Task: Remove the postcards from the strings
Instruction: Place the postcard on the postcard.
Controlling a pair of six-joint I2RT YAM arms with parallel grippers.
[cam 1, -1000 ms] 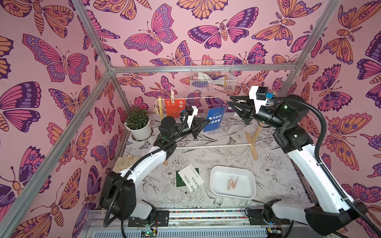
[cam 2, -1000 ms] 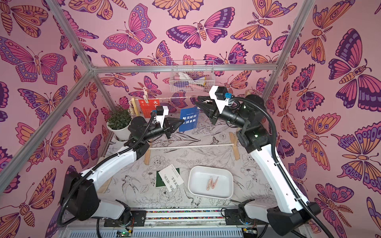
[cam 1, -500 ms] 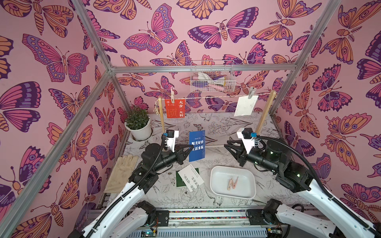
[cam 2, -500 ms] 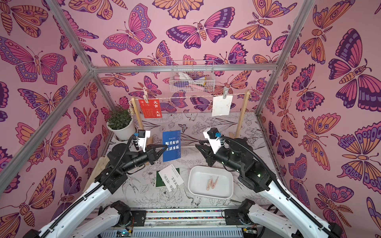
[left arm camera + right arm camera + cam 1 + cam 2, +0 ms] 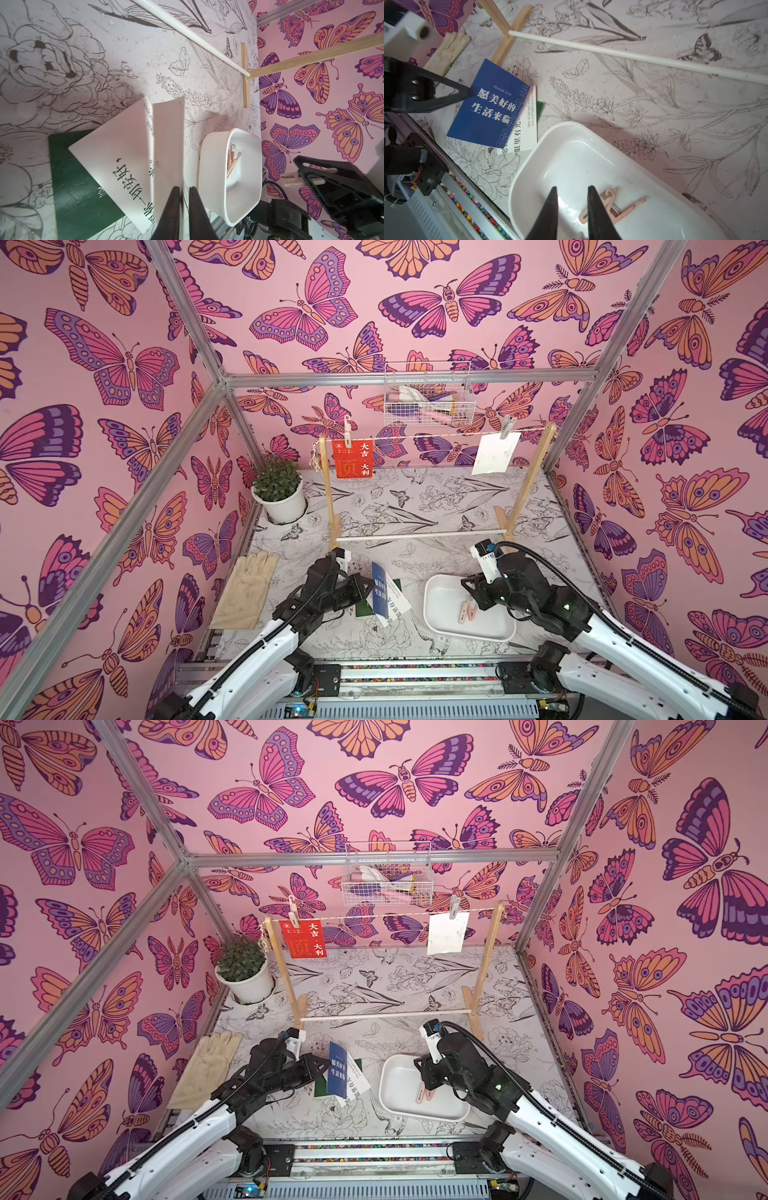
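While the red paper postcard (image 5: 352, 459) and white paper postcard (image 5: 496, 452) hang pegged on the thin beige twine string (image 5: 436, 434) far back, three cards are off it.
Left gripper (image 5: 182, 188): jaws nearly together around the tilted blue paper postcard (image 5: 488, 104), near centre; can't tell if gripping. Right gripper (image 5: 572, 187) pinches a pink-beige clothespeg (image 5: 307, 176) over the white plastic tray (image 5: 529, 166).

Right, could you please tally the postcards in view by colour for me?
Red postcard: 1
Blue postcard: 1
Dark green postcard: 1
White postcards: 2
Total: 5
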